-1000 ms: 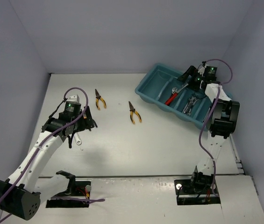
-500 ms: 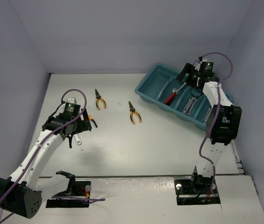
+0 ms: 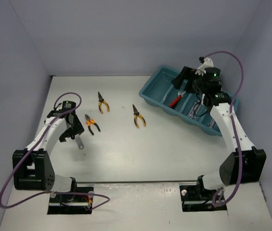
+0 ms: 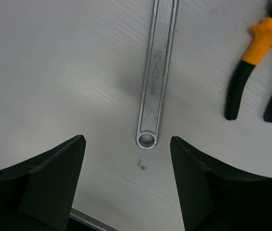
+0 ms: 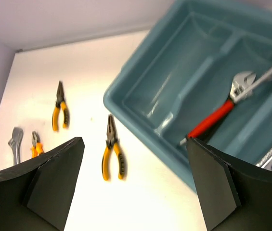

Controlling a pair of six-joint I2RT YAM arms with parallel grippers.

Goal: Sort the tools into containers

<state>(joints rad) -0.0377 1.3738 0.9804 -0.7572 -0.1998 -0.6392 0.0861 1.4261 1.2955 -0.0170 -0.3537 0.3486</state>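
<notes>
The teal tray (image 3: 161,84) stands at the back right and holds a red-handled adjustable wrench (image 3: 177,100) and silver wrenches (image 3: 195,109). My right gripper (image 3: 181,80) hangs open and empty above the tray's left end; its wrist view shows the tray (image 5: 174,91), the red-handled wrench (image 5: 215,119) and the gripper (image 5: 136,144). Three orange-handled pliers (image 3: 92,123), (image 3: 103,102), (image 3: 138,116) lie on the table. My left gripper (image 3: 69,132) is open and empty just left of a silver wrench (image 3: 79,143). In the left wrist view the gripper (image 4: 126,147) sits just short of that wrench's ring end (image 4: 157,77).
The nearest pliers (image 4: 265,72) lie right of the silver wrench. The tray's leftmost compartment shows no tools. Purple walls close in the white table (image 3: 140,154) on three sides; the left wall is close to my left arm.
My left arm has swung back to the left, uncovering the small pliers and the silver wrench. My right gripper has lifted and shifted left over the tray.
</notes>
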